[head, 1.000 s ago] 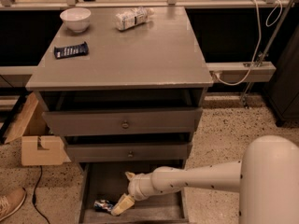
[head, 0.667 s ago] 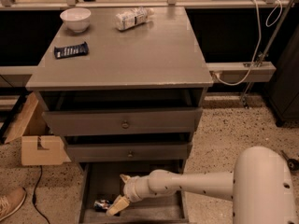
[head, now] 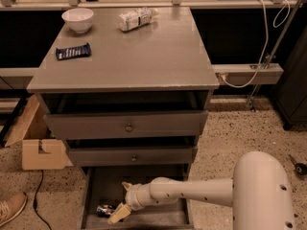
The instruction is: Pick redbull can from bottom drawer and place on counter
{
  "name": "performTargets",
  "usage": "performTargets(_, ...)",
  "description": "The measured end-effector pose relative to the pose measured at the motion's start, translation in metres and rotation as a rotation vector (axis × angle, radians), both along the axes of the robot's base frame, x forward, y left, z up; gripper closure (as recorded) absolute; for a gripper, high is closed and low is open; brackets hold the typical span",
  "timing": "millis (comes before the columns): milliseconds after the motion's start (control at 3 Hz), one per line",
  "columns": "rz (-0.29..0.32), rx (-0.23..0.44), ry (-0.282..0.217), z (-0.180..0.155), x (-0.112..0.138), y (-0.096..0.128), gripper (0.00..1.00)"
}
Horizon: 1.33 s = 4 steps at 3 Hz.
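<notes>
The pale two-finger gripper (head: 118, 203) is hovering inside the grey wooden bottom drawer (head: 103, 183), its fingers spread apart. The slim blue-and-silver metal redbull can (head: 104, 210) is lying just beside it.

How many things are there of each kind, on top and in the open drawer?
bowl: 1
plastic bottle: 1
snack packet: 1
redbull can: 1, in the bottom drawer, with the pincer beside it
Total: 4

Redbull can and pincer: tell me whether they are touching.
Cannot tell. The camera view shows the pincer down in the bottom drawer, right beside the redbull can; their outlines meet, but neither contact nor a gap shows plainly.
</notes>
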<state>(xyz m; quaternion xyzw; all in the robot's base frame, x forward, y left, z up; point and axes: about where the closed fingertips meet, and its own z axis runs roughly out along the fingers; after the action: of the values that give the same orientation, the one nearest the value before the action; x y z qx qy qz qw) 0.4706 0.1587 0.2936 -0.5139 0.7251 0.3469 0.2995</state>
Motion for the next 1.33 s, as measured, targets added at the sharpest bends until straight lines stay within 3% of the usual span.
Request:
performTargets(667,-0.031,-0.103,-0.06,-0.07,0.026,0.008,0.0)
performTargets(1333,-0.051,-0.118,-0.086,-0.125,0.042,0.023,0.0)
